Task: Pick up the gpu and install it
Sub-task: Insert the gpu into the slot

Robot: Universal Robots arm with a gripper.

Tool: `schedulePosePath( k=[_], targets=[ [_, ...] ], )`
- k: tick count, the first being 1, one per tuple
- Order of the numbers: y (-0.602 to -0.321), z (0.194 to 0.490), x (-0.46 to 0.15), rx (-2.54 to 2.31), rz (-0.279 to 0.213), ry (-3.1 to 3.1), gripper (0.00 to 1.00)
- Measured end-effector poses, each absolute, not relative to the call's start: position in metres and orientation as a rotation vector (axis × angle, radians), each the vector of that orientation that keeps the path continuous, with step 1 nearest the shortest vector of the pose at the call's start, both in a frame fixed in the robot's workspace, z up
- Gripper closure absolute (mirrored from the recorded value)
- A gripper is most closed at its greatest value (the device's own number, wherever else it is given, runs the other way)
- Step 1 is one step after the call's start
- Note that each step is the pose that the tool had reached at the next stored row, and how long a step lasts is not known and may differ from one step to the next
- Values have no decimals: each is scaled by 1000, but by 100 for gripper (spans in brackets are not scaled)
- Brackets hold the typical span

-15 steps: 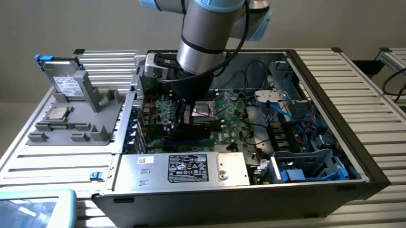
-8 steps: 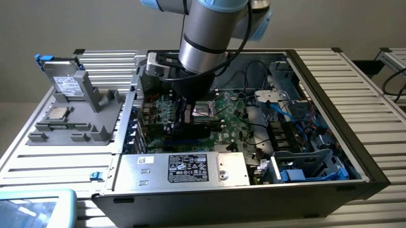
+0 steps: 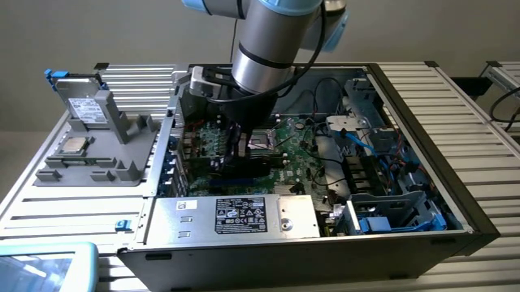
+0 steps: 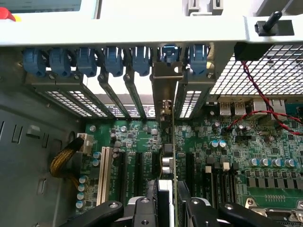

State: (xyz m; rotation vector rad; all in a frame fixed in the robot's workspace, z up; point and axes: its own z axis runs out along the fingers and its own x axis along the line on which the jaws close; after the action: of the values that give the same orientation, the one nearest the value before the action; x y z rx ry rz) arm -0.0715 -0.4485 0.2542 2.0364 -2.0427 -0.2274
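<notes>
Green and thin, the gpu (image 4: pixel 173 142) is standing on edge inside the computer case (image 3: pixel 442 158). Its silver bracket (image 4: pixel 166 78) is lining up with a rear slot opening above the motherboard (image 4: pixel 265 156). The fingers (image 4: pixel 196 210) are clamping it across both faces. I am judging it light and stiff but fragile, so it is best held by the bare board and cooler rather than by small components.

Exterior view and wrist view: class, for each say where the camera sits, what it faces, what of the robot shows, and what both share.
Exterior view: off the arm, above the open computer case, looking down into it; the arm hangs into it.
Wrist view: on the wrist, facing along the claw toward the blue slot clips; its black fingers clamp the gpu.
Shared: the green motherboard.
</notes>
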Motion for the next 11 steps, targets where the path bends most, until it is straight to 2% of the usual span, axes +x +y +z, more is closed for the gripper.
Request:
schedulePosePath(
  k=[11],
  targets=[
    [-446,254,-67,2020,-229,-2039,72]
  ],
)
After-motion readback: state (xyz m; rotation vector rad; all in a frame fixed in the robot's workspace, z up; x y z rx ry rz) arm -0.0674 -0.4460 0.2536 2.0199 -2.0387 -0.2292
